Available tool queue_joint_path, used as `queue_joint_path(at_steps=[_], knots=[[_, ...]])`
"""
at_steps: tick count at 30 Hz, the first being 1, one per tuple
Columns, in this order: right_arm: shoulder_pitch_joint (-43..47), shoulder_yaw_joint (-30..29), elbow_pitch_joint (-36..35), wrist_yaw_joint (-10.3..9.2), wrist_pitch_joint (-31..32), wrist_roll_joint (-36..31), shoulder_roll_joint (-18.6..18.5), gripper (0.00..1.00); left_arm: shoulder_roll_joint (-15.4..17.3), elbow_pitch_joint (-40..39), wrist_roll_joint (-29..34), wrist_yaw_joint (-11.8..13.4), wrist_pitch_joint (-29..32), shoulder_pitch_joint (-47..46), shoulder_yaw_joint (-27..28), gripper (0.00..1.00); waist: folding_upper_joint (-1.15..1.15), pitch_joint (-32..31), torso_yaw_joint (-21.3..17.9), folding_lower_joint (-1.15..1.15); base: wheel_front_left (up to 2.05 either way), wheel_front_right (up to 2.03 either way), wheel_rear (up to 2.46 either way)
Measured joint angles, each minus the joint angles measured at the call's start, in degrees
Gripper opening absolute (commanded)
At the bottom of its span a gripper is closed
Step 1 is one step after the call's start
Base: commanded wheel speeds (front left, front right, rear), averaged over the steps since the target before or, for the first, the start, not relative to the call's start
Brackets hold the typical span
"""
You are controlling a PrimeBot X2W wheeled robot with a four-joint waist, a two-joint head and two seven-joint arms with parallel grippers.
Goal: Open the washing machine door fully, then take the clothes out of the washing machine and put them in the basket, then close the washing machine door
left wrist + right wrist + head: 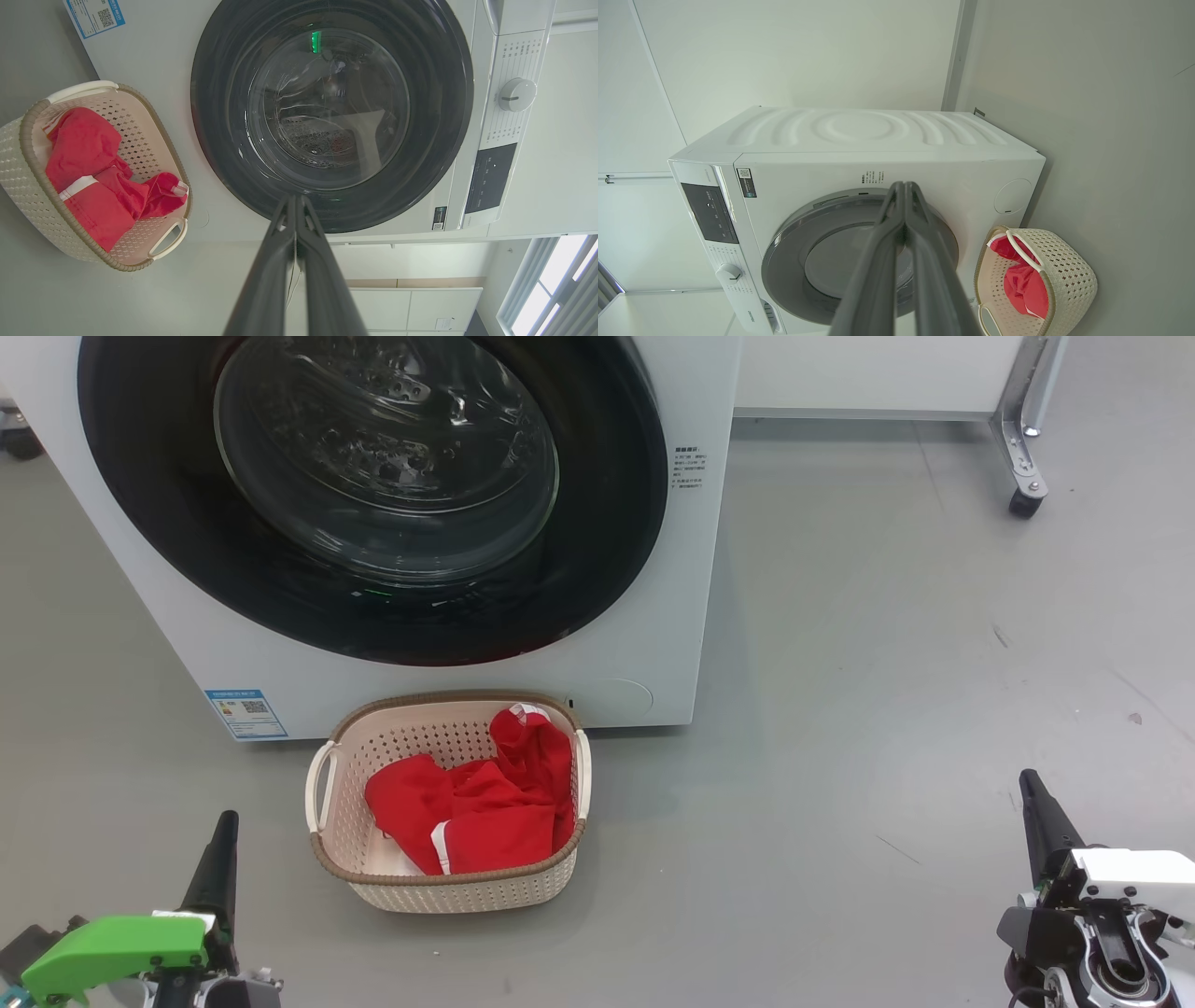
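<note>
The washing machine [653, 644] [163, 28] [878, 135] stands on the floor with its black-rimmed glass door [373, 476] [331, 112] [840, 261] shut flat against the front. Red clothes [476, 803] [93, 172] [1024, 287] with white trim lie inside the cream basket [467, 887] [23, 177] [1069, 270], which sits on the floor right before the machine. My left gripper [222, 831] [295, 200] is shut and empty, low at the left, short of the basket. My right gripper [1032, 789] [904, 186] is shut and empty, far to the right on the floor side.
Grey floor [887, 663] spreads wide to the right of the machine. A white cabinet on a metal leg with a caster [1024, 504] stands at the back right. The machine's control dial [516, 94] and dark panel [488, 177] are at its top.
</note>
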Motion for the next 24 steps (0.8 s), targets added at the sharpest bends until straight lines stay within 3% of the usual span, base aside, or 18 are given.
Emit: queue_joint_path(at_steps=[24], knots=[[0.0,0.0,0.0,0.00,0.0,0.0,0.0,0.00,0.0,0.0,0.0,0.0,0.0,0.0,0.0,0.00,0.00,0.0,0.0,0.00,0.00,0.00,0.00]])
